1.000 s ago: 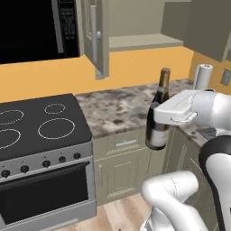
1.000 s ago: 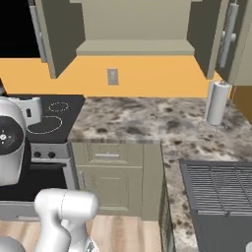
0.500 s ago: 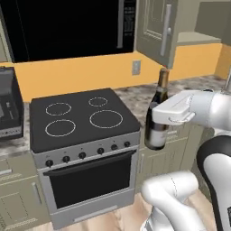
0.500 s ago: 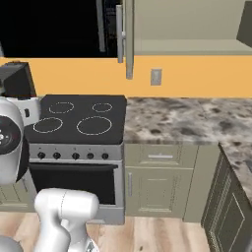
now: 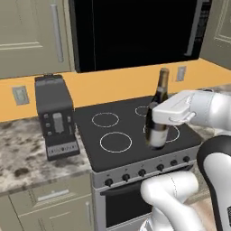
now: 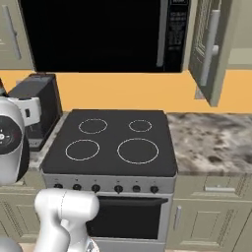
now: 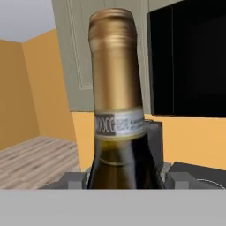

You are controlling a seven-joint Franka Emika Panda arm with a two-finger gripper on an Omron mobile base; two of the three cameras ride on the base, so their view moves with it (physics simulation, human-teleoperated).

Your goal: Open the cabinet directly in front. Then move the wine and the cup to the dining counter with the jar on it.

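The wine point(image 5: 157, 112) is a tall dark bottle with a tan foil neck and a pale label. It hangs upright over the right side of the black stove, and my gripper point(image 5: 159, 122) is shut on its body. In the hand view the wine's neck point(image 7: 115, 75) rises close in front of me, between my fingertips point(image 7: 71, 180). The cabinet point(image 6: 210, 49) shows at the upper right of the right base view, its panelled door with the grey bar handle swung open. The cup, the jar and the dining counter are out of view.
A black stove point(image 5: 118, 133) with several ring burners sits below a dark microwave point(image 5: 135, 31). A black coffee machine stands on the mottled stone worktop point(image 5: 22, 155) to the left. More worktop point(image 6: 211, 142) over beige drawers lies to the right. A closed wall cabinet point(image 5: 27, 36) hangs upper left.
The whole picture has slid to the right, so the camera has turned left. The stove now sits in the middle and the coffee machine has come into view. The bottle stays in my grip.
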